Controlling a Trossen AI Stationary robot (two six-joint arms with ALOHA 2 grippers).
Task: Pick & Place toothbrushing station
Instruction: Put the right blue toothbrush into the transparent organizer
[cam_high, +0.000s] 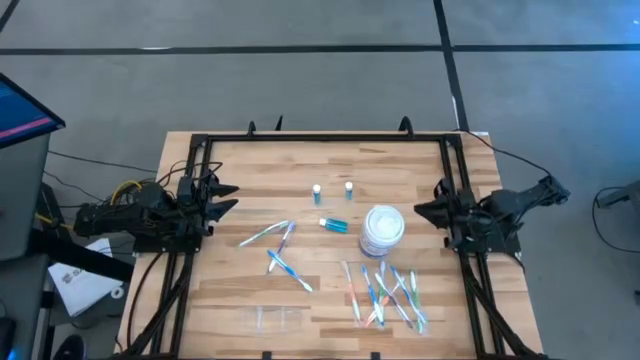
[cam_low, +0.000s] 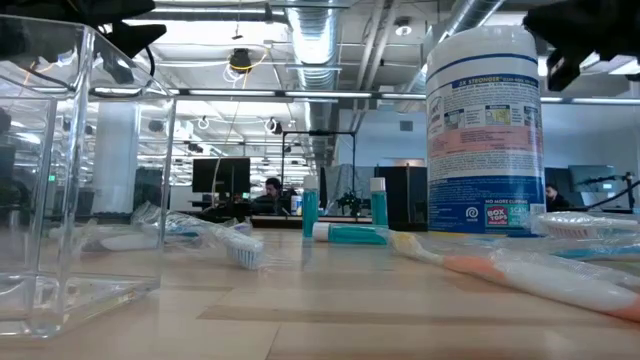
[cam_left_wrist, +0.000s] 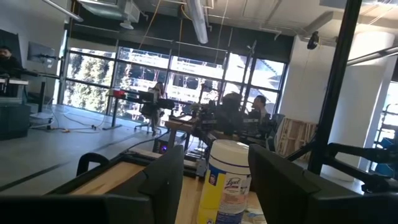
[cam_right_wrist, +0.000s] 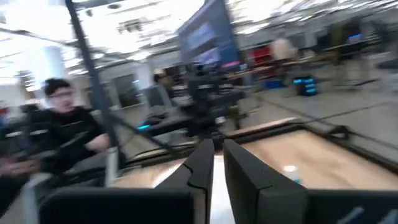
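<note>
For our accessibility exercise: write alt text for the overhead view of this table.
A wooden table holds scattered toothbrushes, three small blue bottles and a white wipes canister. The left claw waits and the right claw moves at opposite edges, both holding nothing.

Ceiling lights are glaring brightly across the low view's top; motion blur is smearing the whole right wrist view.

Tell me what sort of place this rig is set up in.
Likely an open-plan office or lab floor. Exposed ceiling ducts run overhead, a person sits among monitors behind the wooden table, and tall windows line the far wall.
</note>
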